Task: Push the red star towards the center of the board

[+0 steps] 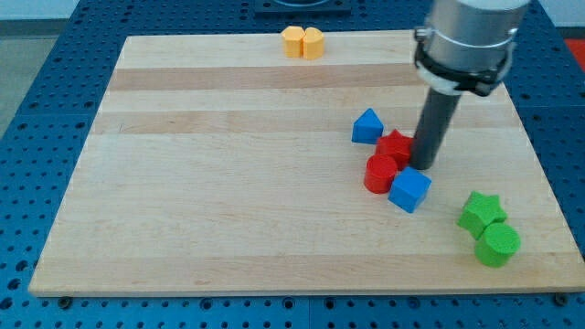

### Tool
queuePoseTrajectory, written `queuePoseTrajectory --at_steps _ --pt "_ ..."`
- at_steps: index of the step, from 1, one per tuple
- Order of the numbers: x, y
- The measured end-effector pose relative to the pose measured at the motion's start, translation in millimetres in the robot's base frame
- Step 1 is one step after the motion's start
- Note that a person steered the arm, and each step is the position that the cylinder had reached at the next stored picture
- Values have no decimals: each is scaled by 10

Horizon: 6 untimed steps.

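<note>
— Where our rod comes down at the view's right of the board, what sits around my tip?

— We see the tip planted at three o'clock of the red star, touching it or as good as touching. The star lies right of the board's middle, and its right edge is partly hidden behind the rod, so we cannot make out every point of it.

— And the neighbours?

— At seven o'clock of the star, pressed against it, stands the red cylinder. The blue cube sits at six o'clock of the tip, just beside the cylinder. At ten o'clock of the star we find the blue triangle, close to it, though we cannot tell whether they touch.

— Any jaws to report?

— We carry none; the arm ends in the bare rod, holding nothing.

— What else lies on the board?

— The green star and the green cylinder touch each other at four o'clock of the tip, well apart from the cluster. Two orange blocks, side by side, rest at the top edge, at eleven o'clock.
</note>
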State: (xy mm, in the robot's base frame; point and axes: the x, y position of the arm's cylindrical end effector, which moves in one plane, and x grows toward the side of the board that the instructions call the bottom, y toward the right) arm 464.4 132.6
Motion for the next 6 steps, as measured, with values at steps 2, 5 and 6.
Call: queuePoseTrajectory --at_steps 2,5,6 --pt "0 -663" --pt "-235 -415" --pt "-303 -755"
